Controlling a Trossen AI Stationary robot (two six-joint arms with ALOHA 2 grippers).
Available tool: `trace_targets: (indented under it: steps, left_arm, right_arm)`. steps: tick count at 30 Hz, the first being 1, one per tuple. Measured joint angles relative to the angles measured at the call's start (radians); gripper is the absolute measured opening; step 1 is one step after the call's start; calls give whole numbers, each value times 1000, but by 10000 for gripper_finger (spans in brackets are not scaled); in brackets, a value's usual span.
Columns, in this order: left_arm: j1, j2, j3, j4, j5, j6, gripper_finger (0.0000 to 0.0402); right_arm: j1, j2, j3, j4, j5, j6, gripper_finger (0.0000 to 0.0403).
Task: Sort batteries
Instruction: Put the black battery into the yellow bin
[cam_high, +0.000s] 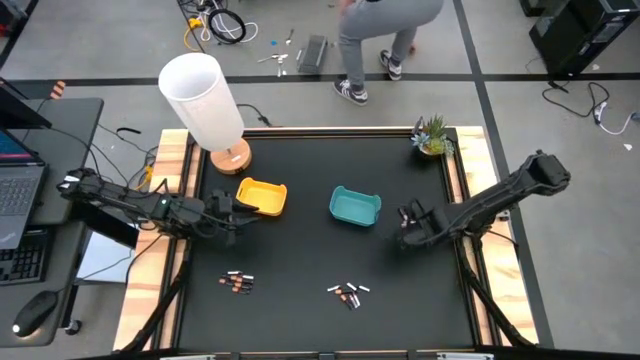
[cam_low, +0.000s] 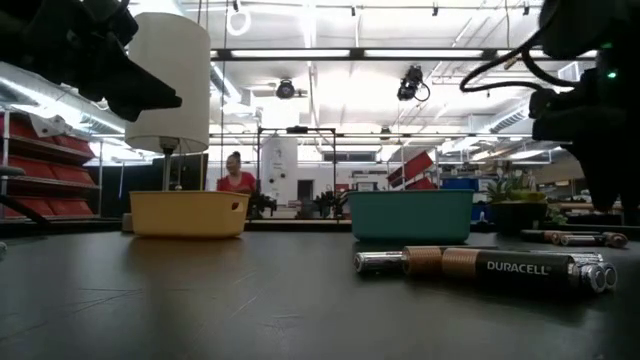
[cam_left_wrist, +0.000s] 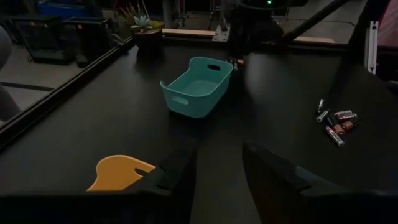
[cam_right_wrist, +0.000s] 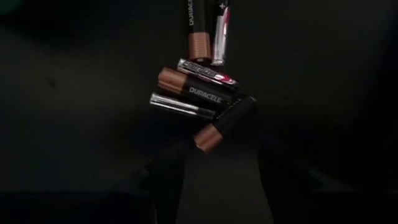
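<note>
The batteries lie on the black table in three small heaps, one (cam_high: 347, 293) near the middle front, one (cam_high: 237, 283) toward the left front and one at the right under my right gripper. The right wrist view shows the right-hand heap (cam_right_wrist: 198, 93) closely: dark cells with copper ends and thin silver ones. My right gripper (cam_high: 405, 232) (cam_right_wrist: 221, 158) hovers open over that heap, to the right of the teal tray (cam_high: 355, 205), touching nothing. My left gripper (cam_high: 228, 212) (cam_left_wrist: 217, 158) is open beside the yellow tray (cam_high: 262, 196), at its left end. Both trays look empty.
A white lamp on a round wooden base (cam_high: 228, 155) stands at the far left of the table, and a small potted plant (cam_high: 432, 138) sits at the far right corner. Wooden rails (cam_high: 462, 170) border the mat. A person (cam_high: 375, 40) walks on the floor beyond.
</note>
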Motion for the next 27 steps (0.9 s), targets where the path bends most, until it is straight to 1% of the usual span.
trace_targets:
  steps: [3,6,11,21,27]
  left_arm:
    - [0,0,0,-2,0,0,145]
    - [0,0,0,-2,-1,1,145]
    - [0,0,0,-2,-1,0,145]
    - [0,0,0,-2,-12,3,144]
    - [0,0,0,-8,-13,3,144]
  right_arm:
    - [64,37,0,7,71,107,189]
    - [119,71,0,-4,118,216,189]
    - [162,118,0,-24,124,333,189]
    - [171,203,0,-23,154,429,189]
    - [171,233,-37,61,160,451,189]
